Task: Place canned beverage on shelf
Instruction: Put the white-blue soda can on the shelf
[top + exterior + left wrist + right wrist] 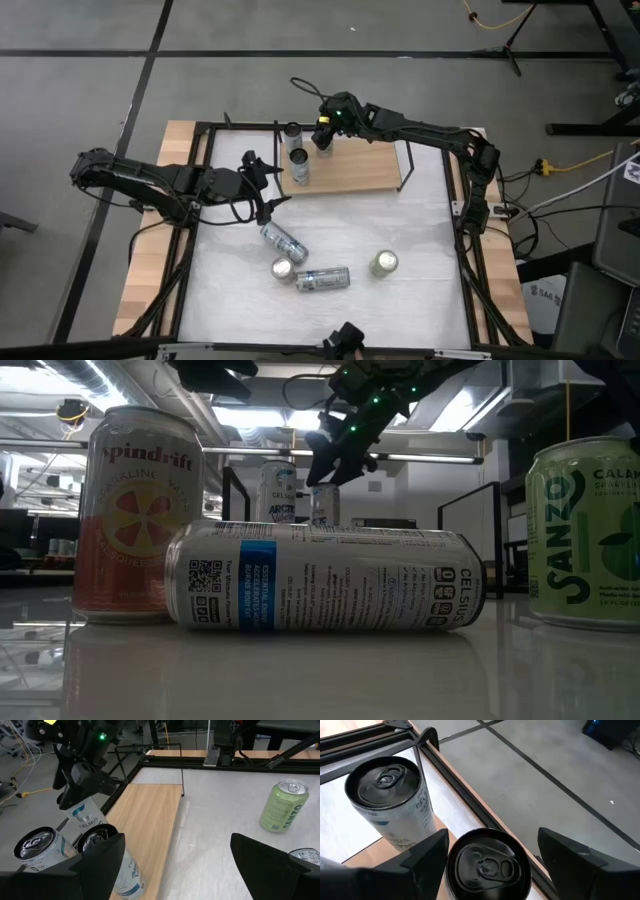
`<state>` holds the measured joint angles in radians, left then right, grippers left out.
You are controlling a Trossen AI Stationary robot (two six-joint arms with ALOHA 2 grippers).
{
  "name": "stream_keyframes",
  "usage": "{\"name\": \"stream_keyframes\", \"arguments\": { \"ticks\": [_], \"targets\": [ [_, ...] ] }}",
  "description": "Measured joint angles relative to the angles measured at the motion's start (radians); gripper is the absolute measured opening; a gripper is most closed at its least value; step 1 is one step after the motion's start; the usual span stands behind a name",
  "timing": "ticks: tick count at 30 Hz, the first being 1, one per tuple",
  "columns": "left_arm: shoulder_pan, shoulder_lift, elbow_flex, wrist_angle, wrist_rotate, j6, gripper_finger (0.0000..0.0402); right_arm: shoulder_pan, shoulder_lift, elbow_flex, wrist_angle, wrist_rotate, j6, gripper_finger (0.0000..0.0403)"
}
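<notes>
The shelf is a light-wood board at the table's far side. Two silver cans stand upright on its left end. Beside them, my right gripper is shut on a third silver Celsius can, whose dark top shows between its fingers. The neighbouring can stands close by. My left gripper waits open over the table, left of the shelf, with nothing between its fingers. My right gripper pinches the can's upper part between its two fingers, one on each side just under the rim. It comes slanting down from the table's right. The can leans a little below the fingers. Nearer cans hide its lower end.
On the white tabletop lie two silver cans. A Spindrift can and a green Sanzo can stand upright there. Black wire uprights stand at the shelf's ends. The shelf's right half is bare wood.
</notes>
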<state>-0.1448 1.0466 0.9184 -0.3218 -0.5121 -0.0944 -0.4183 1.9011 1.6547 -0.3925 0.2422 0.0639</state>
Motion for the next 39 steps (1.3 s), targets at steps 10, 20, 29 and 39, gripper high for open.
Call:
{"name": "stream_keyframes", "arguments": {
  "ticks": [10, 20, 29, 39],
  "targets": [
    [0.0, 0.0, 0.0, 0.0, 0.0, 0.0, 0.0354, 0.0, 0.0, 0.0, -0.048, 0.0, 0.041, 0.0296],
    [0.0, 0.0, 0.0, 0.0, 0.0, 0.0, 0.0354, -0.001, 0.0, 0.0, -0.08, -0.081, 0.034, 0.0296],
    [0.0, 0.0, 0.0, 0.0, 0.0, 0.0, 0.0354, -0.002, 0.0, 0.0, -0.077, -0.136, -0.015, 0.0246],
    [0.0, 0.0, 0.0, 0.0, 0.0, 0.0, 0.0354, -0.003, -0.001, 0.0, -0.076, -0.272, -0.128, 0.026]
  ]
}}
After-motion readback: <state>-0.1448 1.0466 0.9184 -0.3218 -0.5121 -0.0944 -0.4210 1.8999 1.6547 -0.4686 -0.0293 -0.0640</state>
